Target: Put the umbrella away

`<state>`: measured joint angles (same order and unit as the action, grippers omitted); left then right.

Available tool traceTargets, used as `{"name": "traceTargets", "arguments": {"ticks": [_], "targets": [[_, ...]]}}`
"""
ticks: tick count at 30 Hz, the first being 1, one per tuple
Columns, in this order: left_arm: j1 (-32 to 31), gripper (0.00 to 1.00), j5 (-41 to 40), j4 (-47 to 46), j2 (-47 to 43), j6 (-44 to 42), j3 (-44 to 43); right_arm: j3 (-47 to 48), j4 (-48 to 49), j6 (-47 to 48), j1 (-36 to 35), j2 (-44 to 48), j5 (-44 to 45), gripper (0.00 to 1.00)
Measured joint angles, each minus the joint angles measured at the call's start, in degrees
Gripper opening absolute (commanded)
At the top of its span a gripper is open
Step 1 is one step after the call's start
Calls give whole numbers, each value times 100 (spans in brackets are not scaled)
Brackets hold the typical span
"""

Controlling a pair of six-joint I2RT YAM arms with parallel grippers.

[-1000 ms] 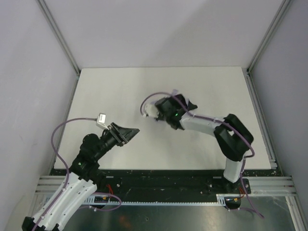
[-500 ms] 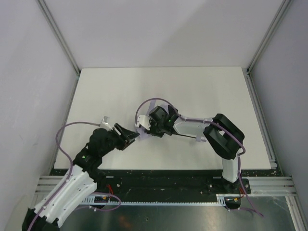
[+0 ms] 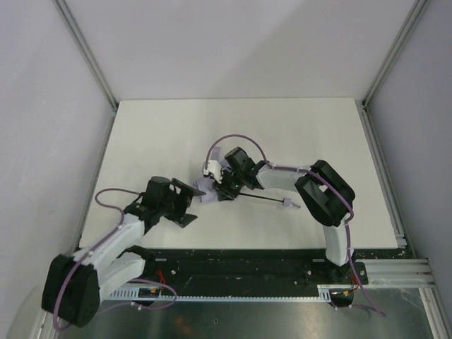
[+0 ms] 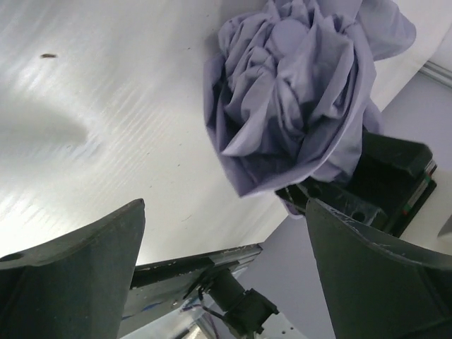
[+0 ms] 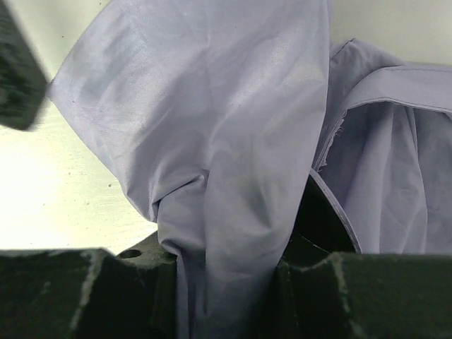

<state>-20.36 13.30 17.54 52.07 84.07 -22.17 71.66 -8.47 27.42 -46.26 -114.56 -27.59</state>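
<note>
The umbrella lies low over the white table, its pale lavender canopy (image 3: 204,189) bunched up and its thin black shaft (image 3: 261,199) running right to the small lavender handle (image 3: 288,205). My right gripper (image 3: 223,185) is shut on the canopy. In the right wrist view the fabric (image 5: 226,162) is pinched between the two dark fingers (image 5: 78,296). My left gripper (image 3: 193,203) stands open just left of the canopy's end. In the left wrist view the crumpled canopy (image 4: 296,92) sits beyond the spread fingers (image 4: 78,275), with nothing between them.
The white table (image 3: 162,134) is walled by grey panels at the back and on both sides, with metal rails (image 3: 240,272) along the near edge. Lavender cables (image 3: 233,140) loop off both wrists. The right gripper's black body (image 4: 388,176) shows behind the canopy.
The right gripper has carried the umbrella left and nearer, toward the left gripper. The left arm has dropped lower and its jaws have spread wider.
</note>
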Motion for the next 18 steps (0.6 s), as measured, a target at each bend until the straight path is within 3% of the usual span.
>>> {"name": "traceTargets", "arguments": {"ticks": [18], "targets": [[24,98,-109,-1633,2562,511,-549,-28,-33,-90,68,-31,-656,0]]}}
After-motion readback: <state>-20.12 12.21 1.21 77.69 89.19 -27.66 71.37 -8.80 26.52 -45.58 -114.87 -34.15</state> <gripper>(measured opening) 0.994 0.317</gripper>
